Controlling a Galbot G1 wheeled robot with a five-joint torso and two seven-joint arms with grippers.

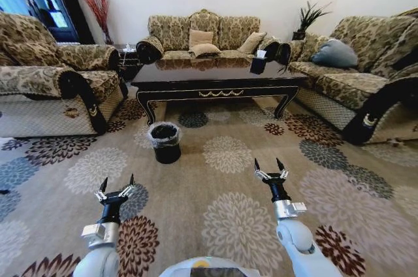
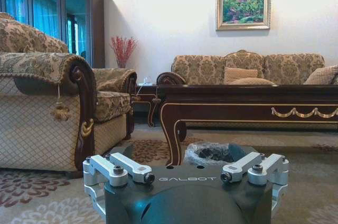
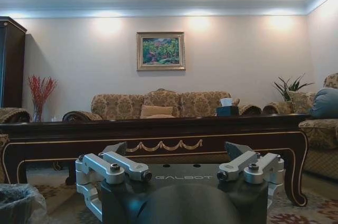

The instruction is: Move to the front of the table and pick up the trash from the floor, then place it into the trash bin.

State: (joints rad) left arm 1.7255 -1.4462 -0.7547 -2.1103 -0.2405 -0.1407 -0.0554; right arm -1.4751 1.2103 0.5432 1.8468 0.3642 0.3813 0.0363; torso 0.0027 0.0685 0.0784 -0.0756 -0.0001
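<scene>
Dark glossy wood marks the table (image 1: 219, 81), which stands across the carpet (image 1: 222, 225) at twelve o'clock in the head view, with gold scroll ornament on its front edge and a small black tissue box (image 1: 258, 63) on its top toward one o'clock. Just before the table's front left leg, at about eleven o'clock, the bin (image 1: 165, 142) stands upright on the floor, black, with a grey liner folded over its rim; it is apart from the table leg and well apart from both arms. The left gripper (image 1: 116, 185) hangs low at seven o'clock over the carpet, its two dark fingers spread wide and holding nothing. The right gripper (image 1: 271, 168) hangs at five o'clock, a little farther forward, its fingers likewise spread wide and empty. From the left wrist view the bin (image 2: 214, 154) shows just past the gripper's body, in front of the table (image 2: 248, 105), with dark bits inside the liner that I cannot make out. From the right wrist view the table (image 3: 158, 131) stretches straight ahead, and the bin (image 3: 18, 203) sits at the edge. Patterned sofas stand behind and to both sides of the table. No litter piece can be told on the patterned floor.
</scene>
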